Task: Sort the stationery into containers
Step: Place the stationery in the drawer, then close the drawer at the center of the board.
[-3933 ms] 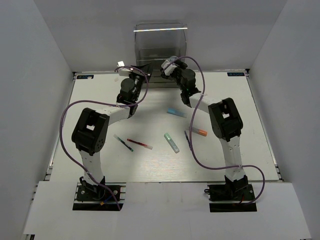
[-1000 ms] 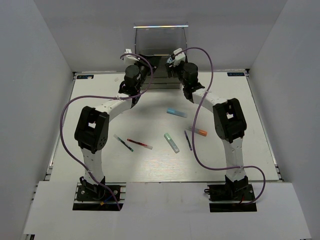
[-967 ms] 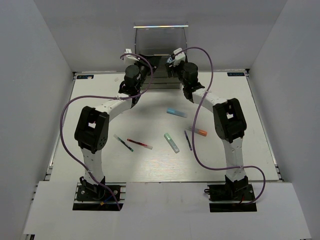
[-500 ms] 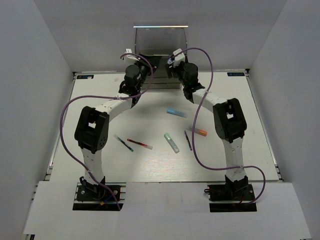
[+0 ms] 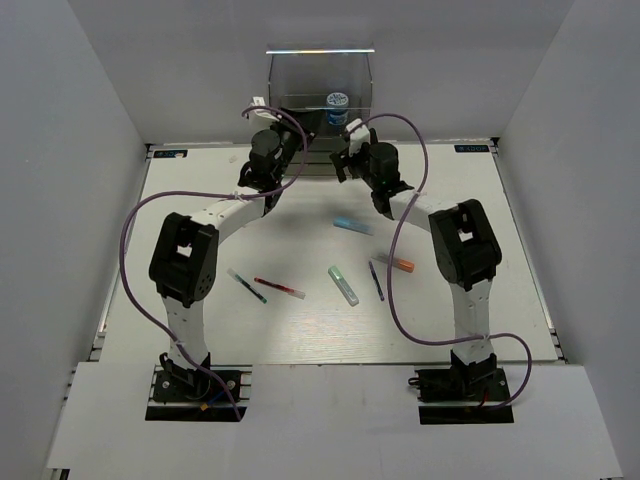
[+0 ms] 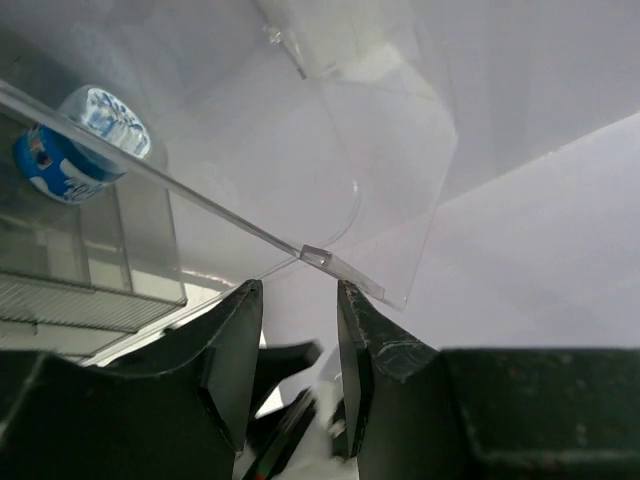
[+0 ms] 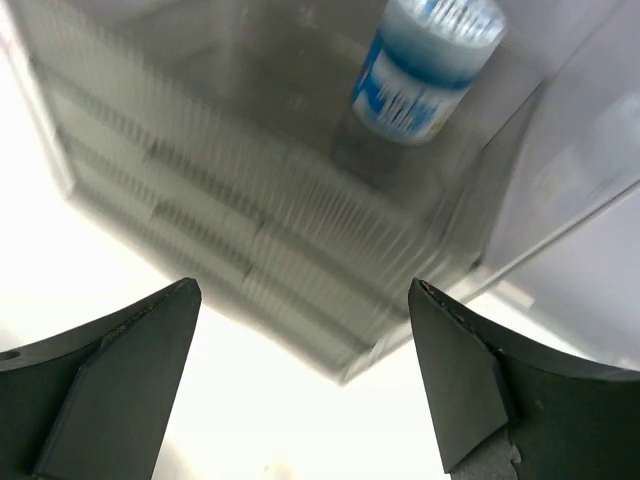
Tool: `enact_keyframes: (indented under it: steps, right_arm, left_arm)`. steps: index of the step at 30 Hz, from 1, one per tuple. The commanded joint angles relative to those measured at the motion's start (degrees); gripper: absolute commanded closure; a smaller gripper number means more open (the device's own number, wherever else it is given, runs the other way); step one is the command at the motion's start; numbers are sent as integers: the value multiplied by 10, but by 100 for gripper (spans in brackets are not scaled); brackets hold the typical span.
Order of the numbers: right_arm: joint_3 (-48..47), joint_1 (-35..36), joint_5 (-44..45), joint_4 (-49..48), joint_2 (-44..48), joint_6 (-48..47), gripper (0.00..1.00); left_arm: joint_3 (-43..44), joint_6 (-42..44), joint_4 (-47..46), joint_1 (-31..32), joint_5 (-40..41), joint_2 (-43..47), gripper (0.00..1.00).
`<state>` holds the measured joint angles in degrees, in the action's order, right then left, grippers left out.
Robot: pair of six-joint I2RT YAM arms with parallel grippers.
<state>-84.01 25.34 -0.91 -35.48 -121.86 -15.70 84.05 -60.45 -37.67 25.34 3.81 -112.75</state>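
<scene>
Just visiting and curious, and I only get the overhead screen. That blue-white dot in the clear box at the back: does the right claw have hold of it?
Observer: No. The right wrist camera shows the right claw wide open, with nothing between its fingers.
Operator: So what is the dot?
Observer: Up close it is a small round blue-white tub, resting inside the clear cabinet, apart from the claw.
Operator: And the left claw?
Observer: Its camera shows the left claw with fingers apart, their tips just under the edge of the cabinet's clear flap.
</scene>
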Motion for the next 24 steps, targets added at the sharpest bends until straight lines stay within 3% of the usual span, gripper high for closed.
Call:
enact_keyframes:
  steps: [1,9,19,22,24]
  right_arm:
    - [46,-3,-30,-5,40,2,10]
    - [137,-2,-69,-34,105,1,13]
    - [274,-5,-118,-54,214,-2,20]
    - [288,-8,-125,-37,235,1,26]
    - [287,-10,-124,-14,247,9,36]
  left_arm:
    - [11,-1,-43,-1,6,46,53]
    - [-43,-7,-55,-1,1,64,53]
    - [-215,-23,-58,9,-22,141,51]
    - [-251,-23,-39,9,-22,165,48]
    - [-262,-23,-25,9,-16,171,44]
